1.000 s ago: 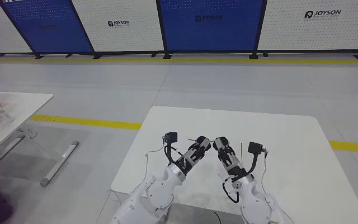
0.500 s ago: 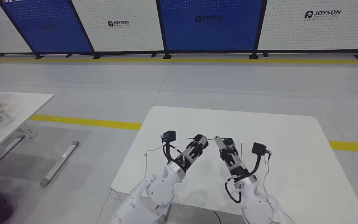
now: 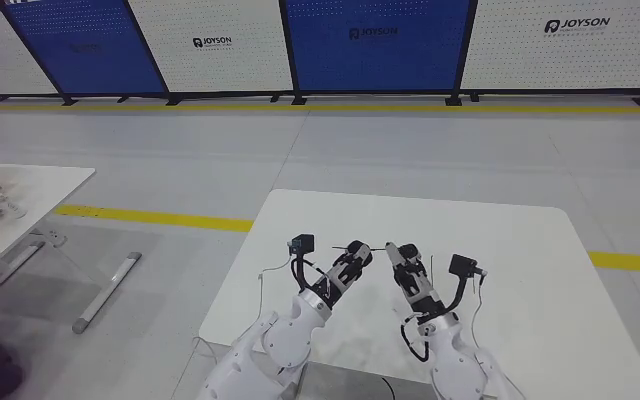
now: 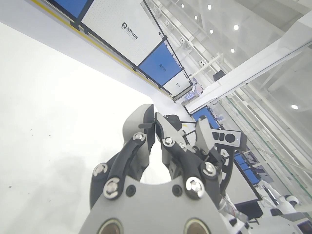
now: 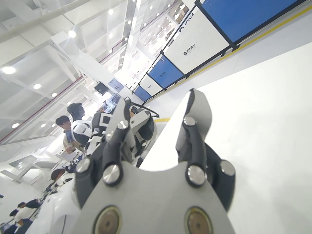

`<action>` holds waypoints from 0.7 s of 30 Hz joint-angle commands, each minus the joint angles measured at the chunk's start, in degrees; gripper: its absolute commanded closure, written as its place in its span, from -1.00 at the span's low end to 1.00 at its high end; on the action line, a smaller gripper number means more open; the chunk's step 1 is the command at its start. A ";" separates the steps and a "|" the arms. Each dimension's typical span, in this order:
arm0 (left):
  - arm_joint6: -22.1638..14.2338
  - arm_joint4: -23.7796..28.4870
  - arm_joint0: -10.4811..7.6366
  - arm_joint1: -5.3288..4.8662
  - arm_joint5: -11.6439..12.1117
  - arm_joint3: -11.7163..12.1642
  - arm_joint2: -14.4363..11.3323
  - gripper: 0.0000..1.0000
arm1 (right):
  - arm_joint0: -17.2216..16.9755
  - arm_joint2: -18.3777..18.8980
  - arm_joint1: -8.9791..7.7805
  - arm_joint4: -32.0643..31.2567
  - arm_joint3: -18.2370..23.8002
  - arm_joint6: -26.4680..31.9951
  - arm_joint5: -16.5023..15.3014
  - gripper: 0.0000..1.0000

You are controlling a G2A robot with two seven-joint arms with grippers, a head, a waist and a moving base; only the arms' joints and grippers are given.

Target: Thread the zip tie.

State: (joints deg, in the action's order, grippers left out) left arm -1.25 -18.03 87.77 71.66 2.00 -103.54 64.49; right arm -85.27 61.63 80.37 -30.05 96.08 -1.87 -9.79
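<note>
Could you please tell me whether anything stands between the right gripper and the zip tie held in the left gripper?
Nothing visible does. The left gripper is shut on the zip tie. The right gripper is open close beside it, and only open air above the table shows between them.

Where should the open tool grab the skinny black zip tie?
Probably the free strap of the zip tie, just past the shut left tool. Bring the open right tool straight across from its side; the thin strap points that way.

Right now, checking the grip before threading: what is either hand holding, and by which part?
Left hand pinches the zip tie partway along, between its fingertips; right hand holds nothing.
</note>
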 commanded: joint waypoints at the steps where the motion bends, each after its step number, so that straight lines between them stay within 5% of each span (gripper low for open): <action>1: 0.01 -0.02 -0.01 0.01 0.04 -0.13 -0.01 1.00 | 0.09 -0.08 0.02 -0.10 -0.11 0.07 0.11 1.00; 12: -0.12 -0.77 -0.08 0.04 -0.43 -0.71 -0.41 1.00 | 0.18 0.01 -0.01 -0.81 0.29 0.49 0.32 1.00; 13: -0.29 -0.78 -0.10 0.04 -0.52 -0.71 -0.44 0.84 | 0.18 0.03 -0.02 -0.94 0.33 0.54 0.37 1.00; 14: -0.62 -0.92 -0.17 0.02 -0.59 -0.72 -0.46 0.42 | 0.17 0.02 -0.02 -1.07 0.39 0.58 0.46 1.00; 15: -0.67 -0.91 -0.17 0.02 -0.59 -0.73 -0.45 0.20 | 0.19 0.01 -0.02 -1.18 0.42 0.60 0.55 1.00; 18: -0.86 -0.62 -0.19 0.02 -0.47 -0.71 -0.40 -0.22 | 0.30 -0.05 0.00 -1.83 0.49 0.46 1.16 1.00; 21: -1.08 -0.29 -0.16 0.00 -0.17 -0.83 -0.25 -0.20 | 0.45 -0.16 0.07 -2.08 0.32 0.17 1.95 1.00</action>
State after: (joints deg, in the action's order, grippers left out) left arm -2.29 -18.43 87.59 71.67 1.72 -104.31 64.17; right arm -84.88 61.48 80.42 -32.15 96.49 -1.60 -8.09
